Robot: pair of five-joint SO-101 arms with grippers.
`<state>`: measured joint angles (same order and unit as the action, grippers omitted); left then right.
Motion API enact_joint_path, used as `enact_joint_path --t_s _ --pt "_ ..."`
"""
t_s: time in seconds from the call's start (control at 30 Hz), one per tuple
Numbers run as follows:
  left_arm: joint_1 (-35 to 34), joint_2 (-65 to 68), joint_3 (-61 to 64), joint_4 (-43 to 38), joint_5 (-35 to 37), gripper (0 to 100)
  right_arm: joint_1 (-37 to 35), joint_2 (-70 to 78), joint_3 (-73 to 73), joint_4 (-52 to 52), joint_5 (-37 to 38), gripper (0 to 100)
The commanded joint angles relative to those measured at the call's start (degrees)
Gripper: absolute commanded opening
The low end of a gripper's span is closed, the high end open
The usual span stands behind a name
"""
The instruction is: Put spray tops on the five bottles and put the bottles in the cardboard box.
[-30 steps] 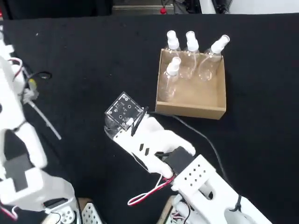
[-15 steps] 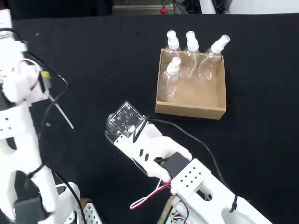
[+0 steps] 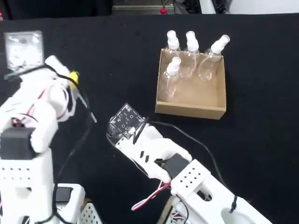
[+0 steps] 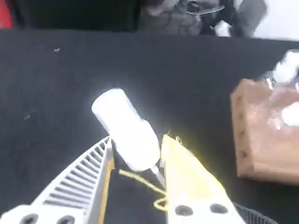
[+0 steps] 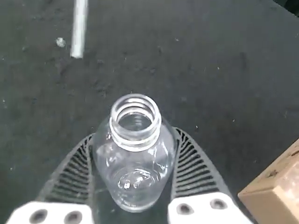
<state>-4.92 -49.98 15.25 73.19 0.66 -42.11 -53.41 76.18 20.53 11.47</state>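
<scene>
left gripper (image 4: 136, 140) is pinching the light spray top (image 4: 122, 116); right gripper (image 5: 135, 136) is hugging the bottle (image 5: 134, 168) by its body, and we're judging it slick, rigid.

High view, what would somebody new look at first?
Probably the cardboard box, right of the table's middle, with four capped bottles inside it. Next come the two arms: the right tool is shut on an open bottle near the table's middle, and the left tool grips a white spray top.
</scene>
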Motion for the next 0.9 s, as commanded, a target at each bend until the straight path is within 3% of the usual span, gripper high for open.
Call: enact_joint_path --t_s 0.0,0.2,0.4,0.7,0.87 --pt "4.0 -6.68 4.0 -6.86 0.97 3 -0.62 -1.36 -0.13 -2.02 -0.44 1.1" --pt "7.16 -16.88 9.45 -11.6 3.87 3 -0.62 -1.36 -0.13 -1.93 -0.44 1.1" --pt "7.16 -26.37 24.31 -20.4 3.78 3 -0.62 -1.36 -0.13 -1.76 -0.44 1.1" --pt "7.69 -37.89 32.4 -20.48 4.13 3 -0.62 -1.1 -0.04 -1.93 -0.26 1.1" --pt "14.64 -41.41 35.74 -21.45 3.96 3 -0.62 -1.1 -0.04 -1.85 -0.26 1.1"
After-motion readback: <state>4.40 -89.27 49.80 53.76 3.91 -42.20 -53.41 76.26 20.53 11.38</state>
